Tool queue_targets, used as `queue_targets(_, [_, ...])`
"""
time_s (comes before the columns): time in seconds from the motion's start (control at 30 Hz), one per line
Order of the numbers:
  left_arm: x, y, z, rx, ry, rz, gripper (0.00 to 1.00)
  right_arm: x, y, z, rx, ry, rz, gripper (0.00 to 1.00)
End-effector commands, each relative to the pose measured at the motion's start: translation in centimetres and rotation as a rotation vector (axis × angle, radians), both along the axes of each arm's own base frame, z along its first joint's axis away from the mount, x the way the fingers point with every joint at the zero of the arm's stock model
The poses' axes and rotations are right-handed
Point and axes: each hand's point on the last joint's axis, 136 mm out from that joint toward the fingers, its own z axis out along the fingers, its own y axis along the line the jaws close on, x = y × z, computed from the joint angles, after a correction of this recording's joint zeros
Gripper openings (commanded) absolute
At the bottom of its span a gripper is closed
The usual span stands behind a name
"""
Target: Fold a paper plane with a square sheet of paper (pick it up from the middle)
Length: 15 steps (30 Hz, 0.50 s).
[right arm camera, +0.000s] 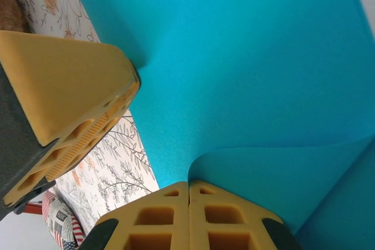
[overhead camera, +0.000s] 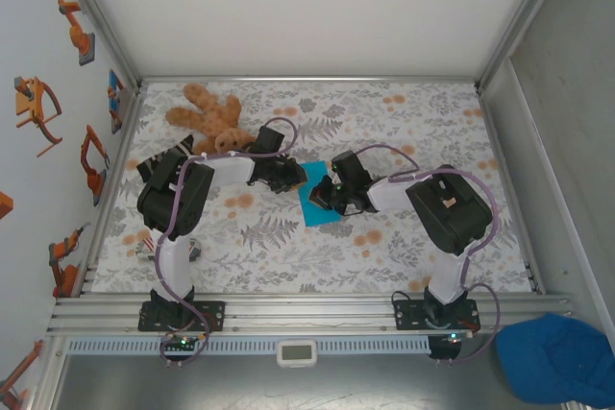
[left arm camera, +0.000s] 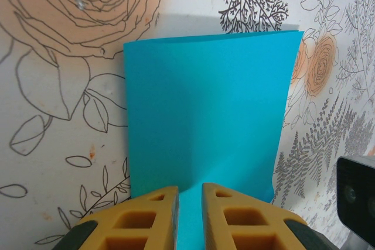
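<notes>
The thin cyan-blue square sheet of paper [overhead camera: 313,206] lies at the middle of the floral-patterned worktop [overhead camera: 384,122], between both wrists. The left pincer [left arm camera: 188,194] bears on one edge, fingers a slit apart. Whether it nips or merely pins the sheet is unclear, but it probably anchors it. The right pincer [right arm camera: 188,194], fully closed, appears to pinch a curling flap, likely for folding. Both arms bend inward, wrists low.

the square sheet of paper [left arm camera: 205,109] is plain cyan-blue. the counter [overhead camera: 288,247] has a white cover printed with grey outlined leaves and ferns and pale orange roses. the fingers [left arm camera: 149,218] are mustard yellow, the teddy bear [overhead camera: 207,117] golden brown, and the cap [overhead camera: 557,357] a darker blue.
</notes>
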Motion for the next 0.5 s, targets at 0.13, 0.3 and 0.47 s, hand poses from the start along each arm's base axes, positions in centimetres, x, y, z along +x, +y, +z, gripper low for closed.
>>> queue_targets(0.13, [-1.95,1.18,-2.63,0.072,0.076,-0.020,0.18,0.13,0.46,-0.58,-0.012,0.012,0.003,0.00])
queue_targets(0.3, [-1.85,1.11,-2.42,0.069,0.071,-0.020,0.18,0.07,0.38,-0.60,-0.017,0.016,0.002,0.00])
queue_targets(0.47, [-1.48,1.08,-1.75,0.063,0.060,-0.018,0.18,-0.11,0.16,-0.79,-0.031,0.024,0.003,0.00])
